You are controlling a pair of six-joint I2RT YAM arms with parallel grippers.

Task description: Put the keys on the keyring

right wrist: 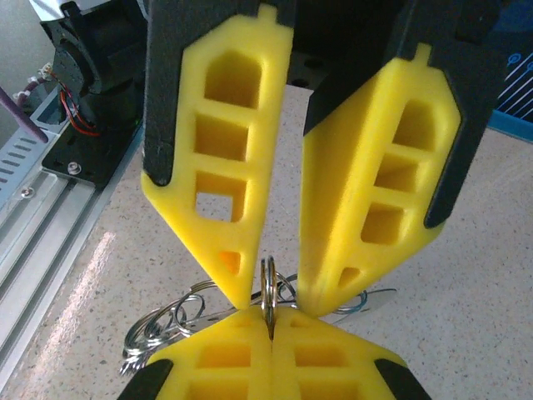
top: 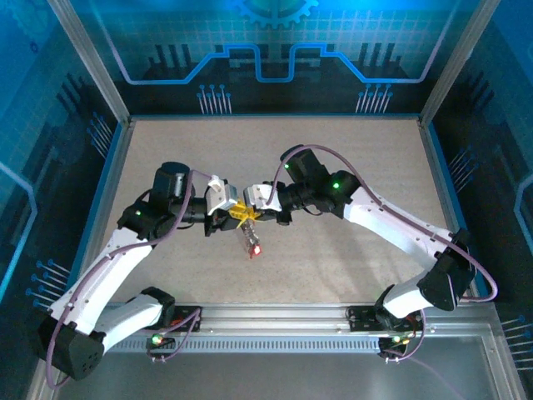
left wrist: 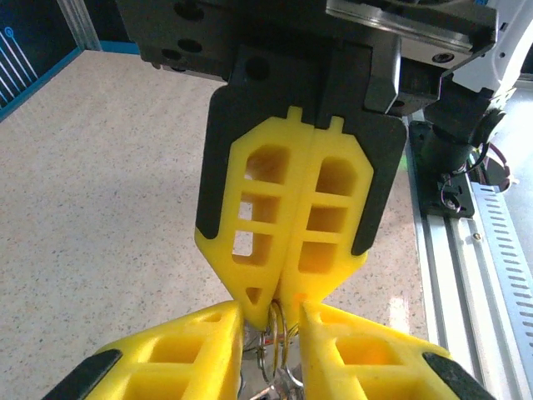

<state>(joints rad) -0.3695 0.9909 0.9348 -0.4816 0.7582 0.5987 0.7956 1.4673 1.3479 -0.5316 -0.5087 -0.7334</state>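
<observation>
My right gripper (right wrist: 271, 327): clenched on the silver ring (right wrist: 268, 287), which stands edge-on.
My left gripper (right wrist: 271, 298): parted, straddling that ring.
Top view: red-tagged key (top: 252, 246) dangles just below both grippers.
Right wrist: silver loops (right wrist: 166, 325) bunched beside the ring.

We look down from above and behind the arm bases (top: 366, 317), taking in the whole speckled beige tabletop (top: 358, 158). Each wrist camera sits close behind its own yellow latticed plastic fingers (left wrist: 212, 321), aimed along them, high over the tabletop. The wrist views face one another, sharing the thin silver metal ring (right wrist: 268, 287) where left gripper (left wrist: 273, 317) and right gripper (right wrist: 268, 321) meet.
</observation>
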